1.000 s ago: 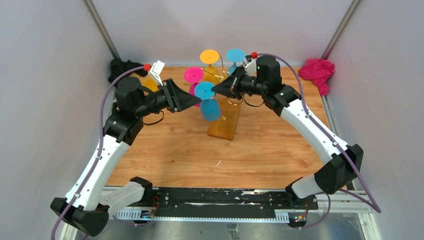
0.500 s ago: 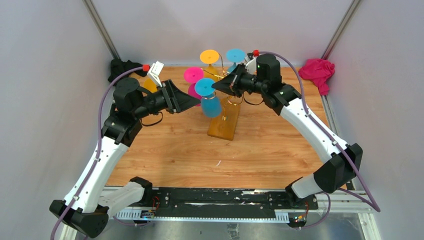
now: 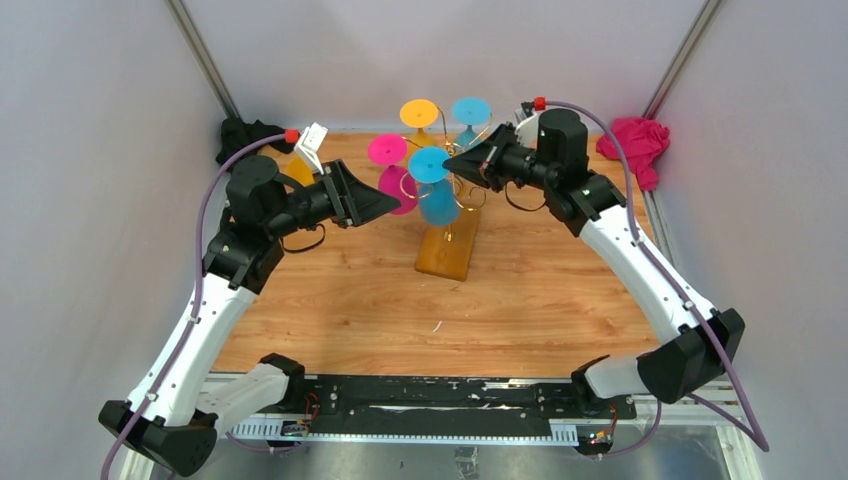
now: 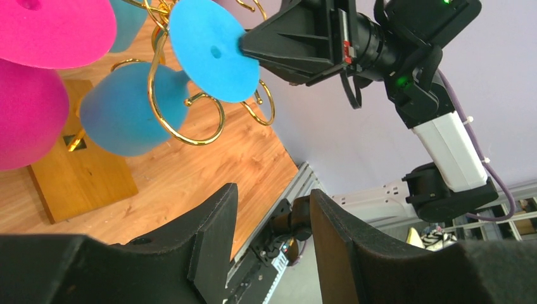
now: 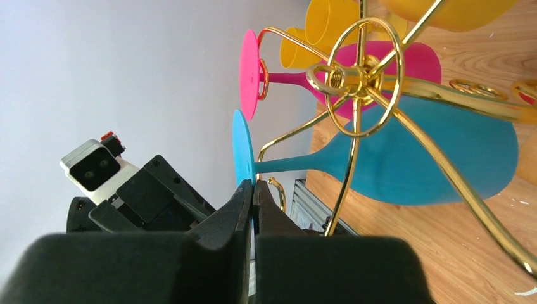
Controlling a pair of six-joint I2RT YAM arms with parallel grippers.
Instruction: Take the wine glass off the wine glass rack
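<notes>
My right gripper [image 5: 253,190] pinches only the glass [image 3: 438,203] by its foot edge, left gripper [image 4: 272,212] open, so I fear a slip or a snag on the rack [image 3: 445,258].

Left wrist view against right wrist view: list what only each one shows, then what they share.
Only left wrist: the rack's wooden base and the right arm's white link. Only right wrist: the rack's central hub and yellow glasses. Both: the blue wine glass, the pink glass, the gold scroll arms, and the right gripper shut on the blue foot's rim.
</notes>
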